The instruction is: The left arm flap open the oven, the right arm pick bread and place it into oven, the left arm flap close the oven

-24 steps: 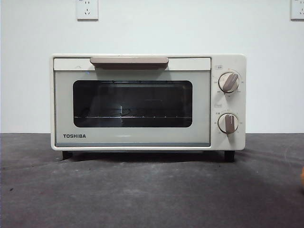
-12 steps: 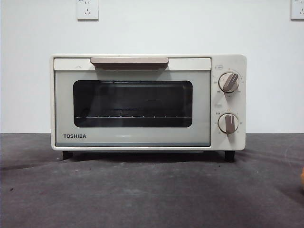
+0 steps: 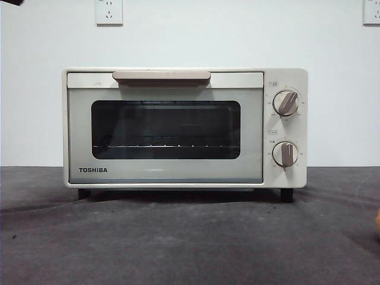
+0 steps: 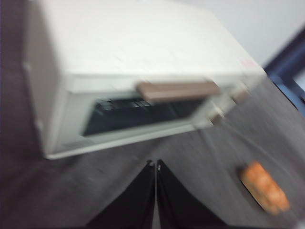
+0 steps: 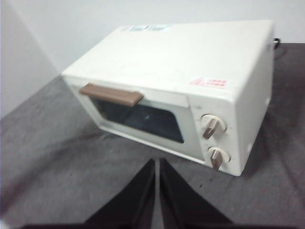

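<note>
The oven (image 3: pixel 184 127) is standing on the dark counter (image 3: pixel 190 243) with its door facing the front camera and its long axis running side to side. "TOSHIBA" is showing in black at the door's lower corner, on the side away from the knobs. A red-printed warning sticker (image 5: pixel 208 82) is sitting on its top near the knob end; the text is too small to read. The oven is cream-white, with a dark glass window, a beige bar handle (image 3: pixel 161 77) along the door's top edge, two beige knobs (image 3: pixel 285 103) stacked at one end, and black feet. The door is sitting shut.

The bread (image 4: pixel 264 186), golden-brown and oblong, is lying on the counter in front of the oven toward the knob end, well apart from it.

The left fingers (image 4: pixel 156 165) are pressing together, holding nothing, hovering over the counter before the oven. The right fingers (image 5: pixel 157 162) are likewise meeting, gripping nothing, hanging above the counter in front of the door.

Two wall sockets (image 3: pixel 109 11) are showing on the white wall behind.
</note>
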